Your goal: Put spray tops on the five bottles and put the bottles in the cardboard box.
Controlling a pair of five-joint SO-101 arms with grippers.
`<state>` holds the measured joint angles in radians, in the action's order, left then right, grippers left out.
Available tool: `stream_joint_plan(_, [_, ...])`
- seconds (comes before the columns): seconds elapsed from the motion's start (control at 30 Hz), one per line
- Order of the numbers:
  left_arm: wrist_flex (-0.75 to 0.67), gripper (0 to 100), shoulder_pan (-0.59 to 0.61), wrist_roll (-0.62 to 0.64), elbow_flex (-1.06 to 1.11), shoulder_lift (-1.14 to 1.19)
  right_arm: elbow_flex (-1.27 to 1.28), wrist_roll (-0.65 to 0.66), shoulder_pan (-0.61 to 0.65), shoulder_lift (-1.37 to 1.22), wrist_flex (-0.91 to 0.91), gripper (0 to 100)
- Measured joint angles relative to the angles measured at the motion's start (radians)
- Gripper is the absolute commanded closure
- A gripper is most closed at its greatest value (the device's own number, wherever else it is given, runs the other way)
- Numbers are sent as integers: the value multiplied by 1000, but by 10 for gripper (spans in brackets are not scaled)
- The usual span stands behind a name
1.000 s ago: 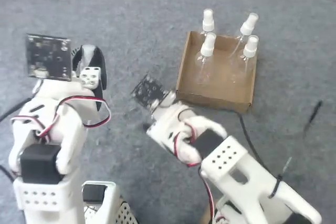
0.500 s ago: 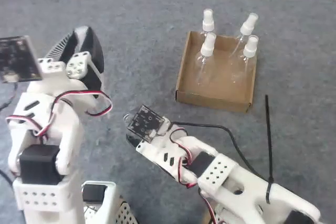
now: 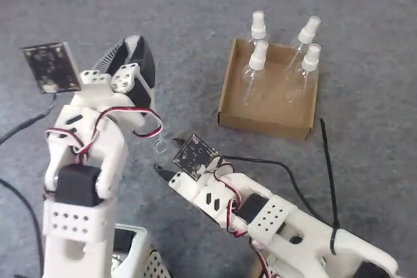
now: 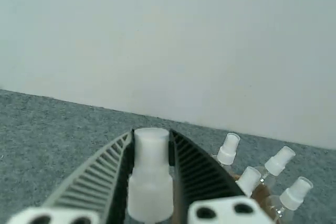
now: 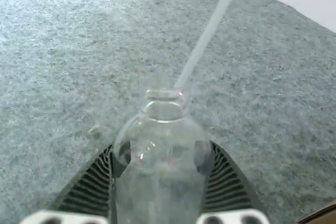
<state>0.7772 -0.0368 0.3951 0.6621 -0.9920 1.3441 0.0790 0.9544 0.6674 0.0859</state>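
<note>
The left jaws clamp a white spray top (image 4: 151,177); the right jaws grip an uncapped clear bottle (image 5: 160,156). Four capped bottles (image 3: 258,56) stand in the cardboard box (image 3: 260,124).

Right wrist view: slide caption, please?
Jaws grip an uncapped clear bottle with a spray top's dip tube at its mouth.

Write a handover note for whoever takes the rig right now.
Left hand: shut on a spray top.
Right hand: shut on an open bottle.
The top's tube reaches the bottle's mouth; I cannot tell whether it is inside.
Done: four capped bottles stand in the box.
Left: seat the top on this bottle, then put it in the box.
</note>
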Motion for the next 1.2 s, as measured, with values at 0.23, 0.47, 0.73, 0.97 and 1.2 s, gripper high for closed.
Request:
stream_joint_plan(0.23, [21, 989, 3, 0, 25, 0, 0, -2, 0, 0, 6, 992])
stream_joint_plan(0.47, [120, 989, -5, -2, 48, 0, 0, -40, 0, 0, 8, 992])
stream_joint_plan(0.73, [247, 989, -28, -117, 48, 0, 0, -135, -58, 0, 12, 992])
stream_joint_plan(0.97, [295, 989, -132, -186, 94, 0, 2, -170, -78, 0, 34, 992])
stream_joint_plan(1.2, [293, 987, -109, -190, 147, 0, 2, -172, -78, 0, 35, 992])
